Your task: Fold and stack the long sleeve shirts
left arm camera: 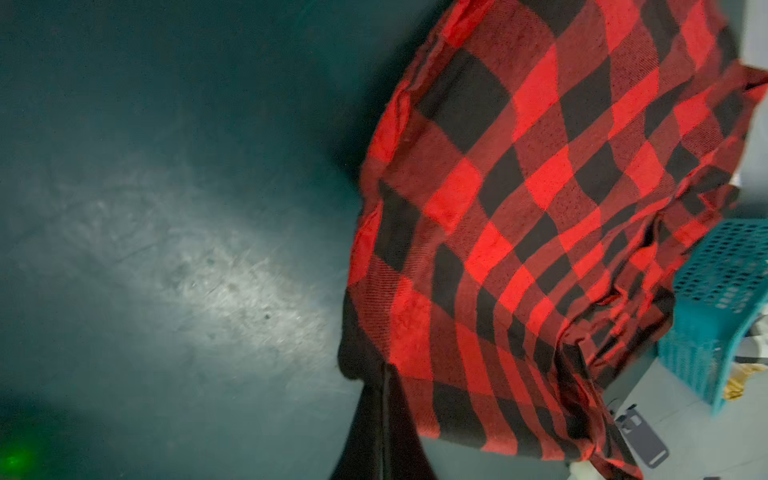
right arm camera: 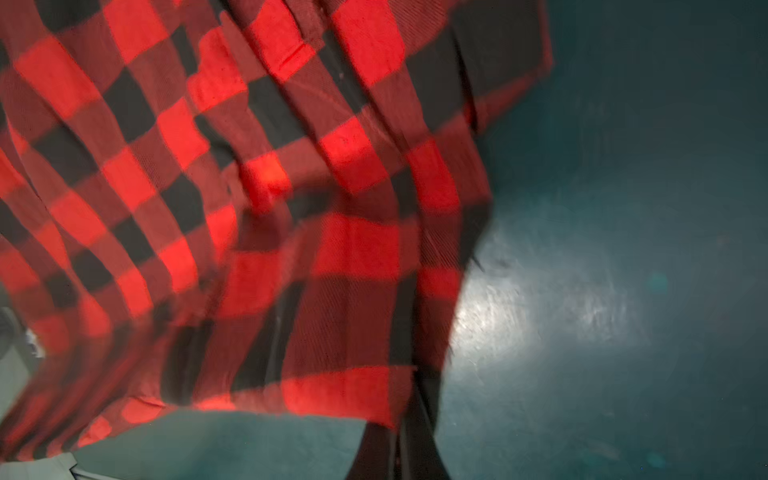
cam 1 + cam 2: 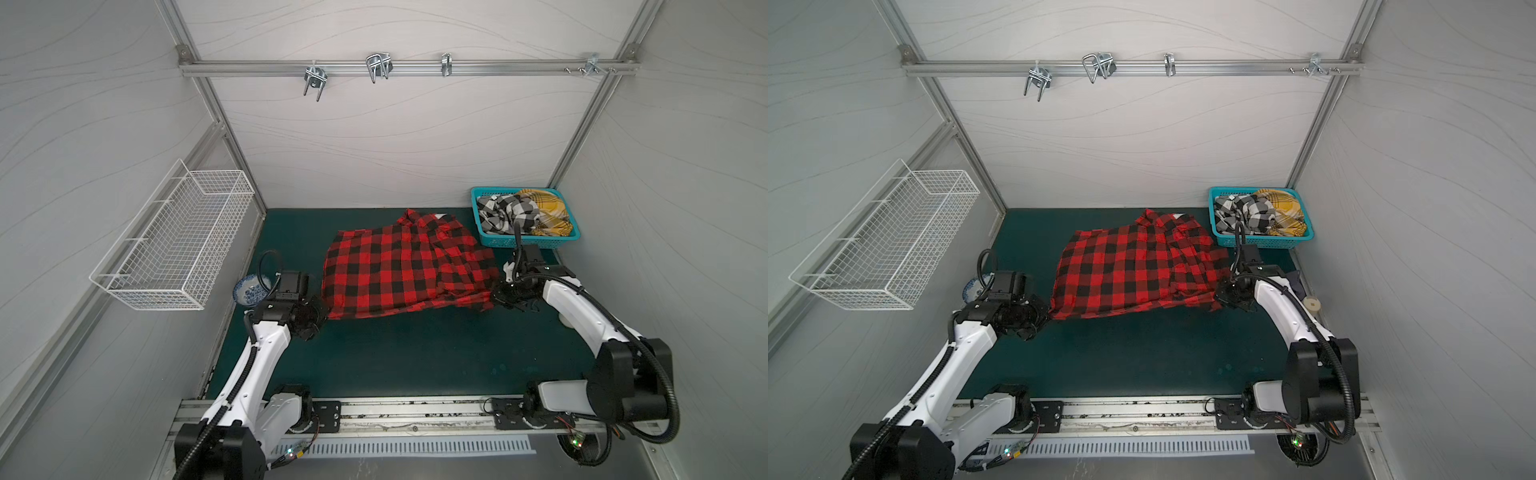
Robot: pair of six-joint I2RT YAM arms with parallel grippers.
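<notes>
A red-and-black checked long sleeve shirt (image 3: 399,266) (image 3: 1133,270) hangs spread between my two grippers above the dark green mat, collar toward the back wall. My left gripper (image 3: 326,309) (image 1: 384,370) is shut on its near left corner. My right gripper (image 3: 494,297) (image 2: 409,399) is shut on its near right corner. The shirt (image 1: 540,216) (image 2: 249,199) fills much of both wrist views. A black-and-white checked shirt (image 3: 507,214) and a mustard-yellow plaid shirt (image 3: 546,210) lie crumpled in the teal basket (image 3: 490,239) at the back right.
A white wire basket (image 3: 174,245) hangs on the left wall. A blue-and-white bowl (image 3: 249,289) sits at the mat's left edge behind my left arm. A rail with metal hooks (image 3: 374,68) runs across the back wall. The teal basket (image 1: 715,299) stands close behind the shirt.
</notes>
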